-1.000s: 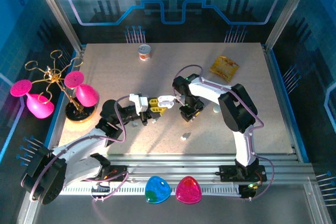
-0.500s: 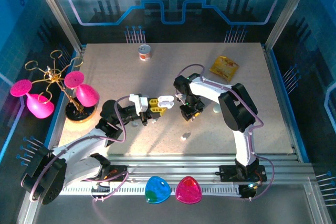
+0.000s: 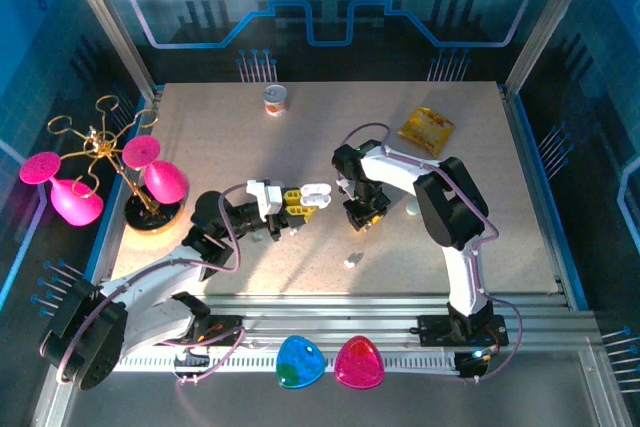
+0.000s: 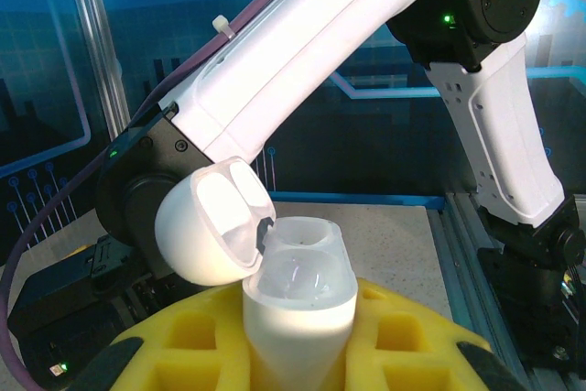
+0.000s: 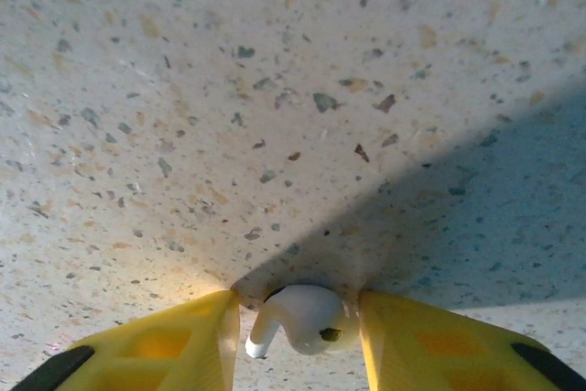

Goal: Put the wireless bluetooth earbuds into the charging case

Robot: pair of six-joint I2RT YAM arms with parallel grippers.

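Earbud [image 5: 302, 320] position decides the coming move. It lies on the speckled table [image 5: 275, 116], just right of the charging case [image 3: 316, 190] and lower than it, bracketed by the right gripper [image 5: 298, 309]. That gripper's yellow fingers [image 5: 183, 345] stand narrowly apart, close against the bud's sides — whether they truly pinch it I cannot tell. The bud's long axis runs across the gap: the stem points toward the finger on the left of the wrist view, the bulb toward the other. The left gripper [image 4: 298, 354] is clamped on the case, which is held off the table with its lid [image 4: 215, 226] hinged back and its wells facing up. The right arm is plainly the nearer one — I judge the carry short: up, then left to the case.
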